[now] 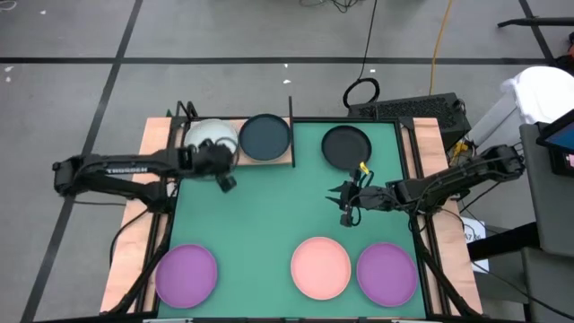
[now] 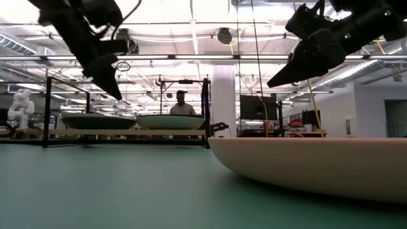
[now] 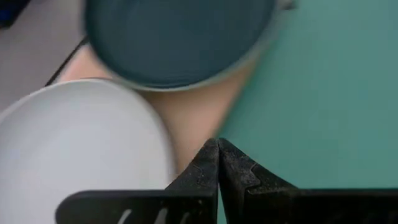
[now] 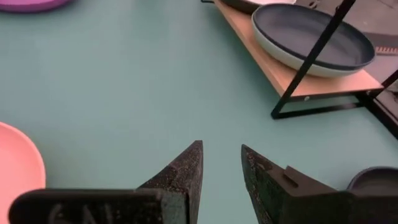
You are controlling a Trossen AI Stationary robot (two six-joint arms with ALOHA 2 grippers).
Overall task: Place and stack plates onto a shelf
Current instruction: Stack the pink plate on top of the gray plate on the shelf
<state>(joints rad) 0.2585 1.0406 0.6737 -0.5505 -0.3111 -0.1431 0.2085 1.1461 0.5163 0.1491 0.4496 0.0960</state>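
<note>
Overhead, the empty right gripper point(image 1: 346, 212) is hanging just beside the round black plate point(image 1: 346, 146) on the green mat point(image 1: 269, 215), nearer than the left gripper point(image 1: 225, 181), while the wrist views are showing right jaws apart, left jaws together above the light wooden shelf point(image 3: 193, 118).

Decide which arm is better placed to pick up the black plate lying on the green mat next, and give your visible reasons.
The right arm, probably. Its gripper hangs with jaws open just beside the black plate, holding nothing. The left gripper is shut, over by the shelf.
</note>
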